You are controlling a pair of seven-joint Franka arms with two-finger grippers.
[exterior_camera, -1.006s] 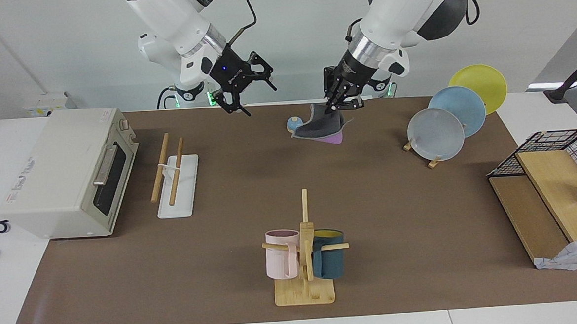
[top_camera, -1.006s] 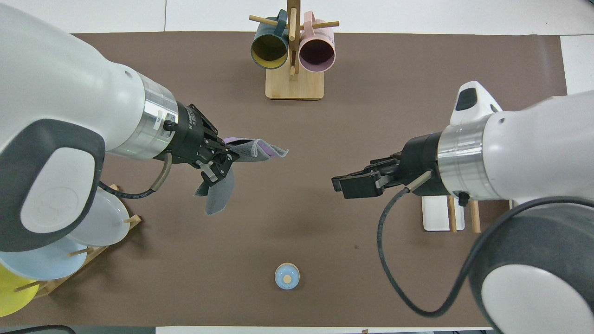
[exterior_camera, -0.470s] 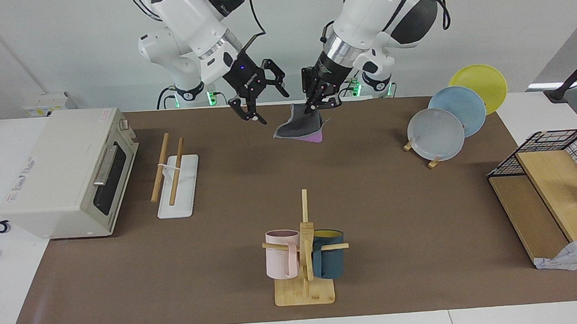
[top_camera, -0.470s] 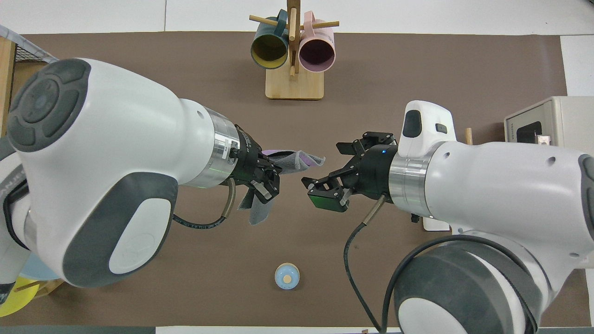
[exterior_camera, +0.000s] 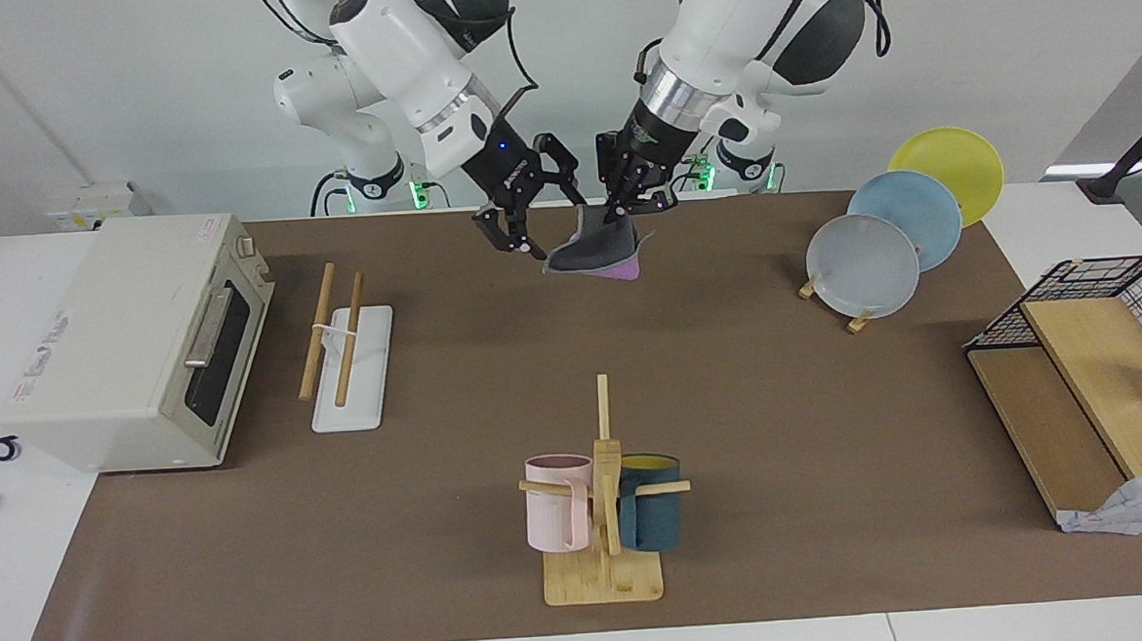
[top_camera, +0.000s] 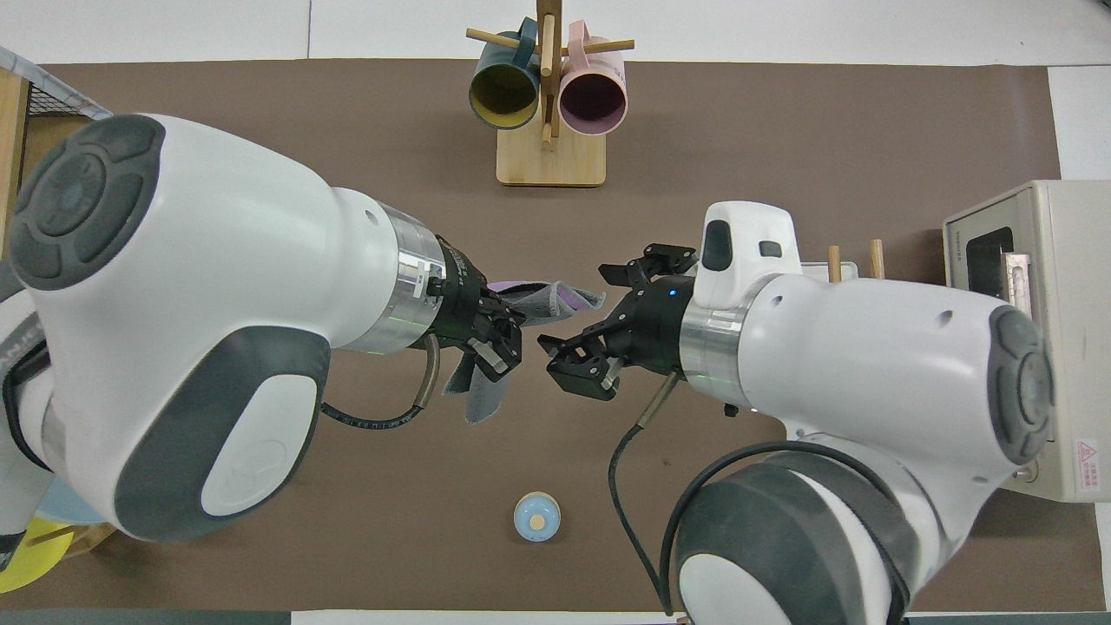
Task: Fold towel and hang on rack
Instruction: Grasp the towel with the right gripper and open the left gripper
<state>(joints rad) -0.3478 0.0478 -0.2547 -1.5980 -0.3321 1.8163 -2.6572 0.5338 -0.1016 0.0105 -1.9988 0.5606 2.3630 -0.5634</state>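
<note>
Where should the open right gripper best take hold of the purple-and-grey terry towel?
Probably the free corner of the purple-and-grey terry towel sticking out sideways from the shut left gripper. The open right gripper is level beside it, so it should come sideways from the right arm's end.

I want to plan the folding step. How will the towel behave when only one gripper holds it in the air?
Probably floppy: the towel, pinched by the left gripper, sags and curls below the grip. Likely light, since one small pinch carries it. It seems to hold no shape, so the right gripper, jaws open beside a free corner, may need to catch that corner.
</note>
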